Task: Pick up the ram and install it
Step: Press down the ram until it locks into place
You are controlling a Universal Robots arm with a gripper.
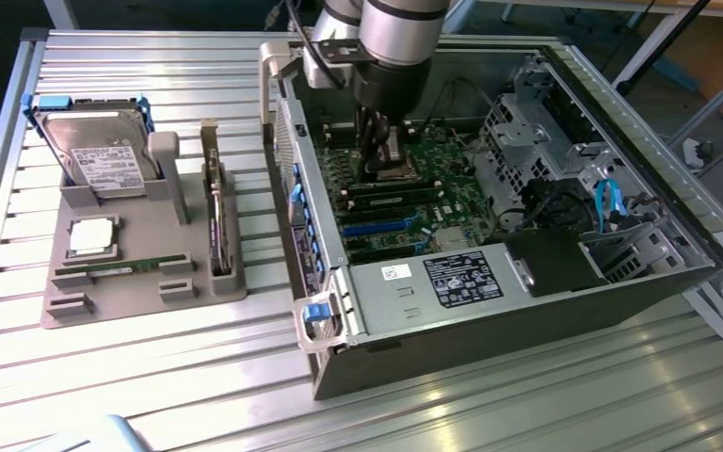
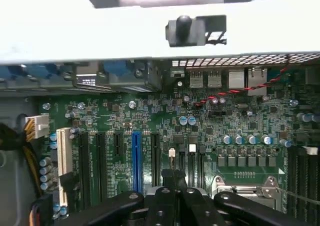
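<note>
Slatted alu. table, glare on slats; dark grey floor beyond

case top open, access from above | drive cage and cables crowding the exterior view's right | case wall blocking the left | bare tabletop free in front of tray
</note>
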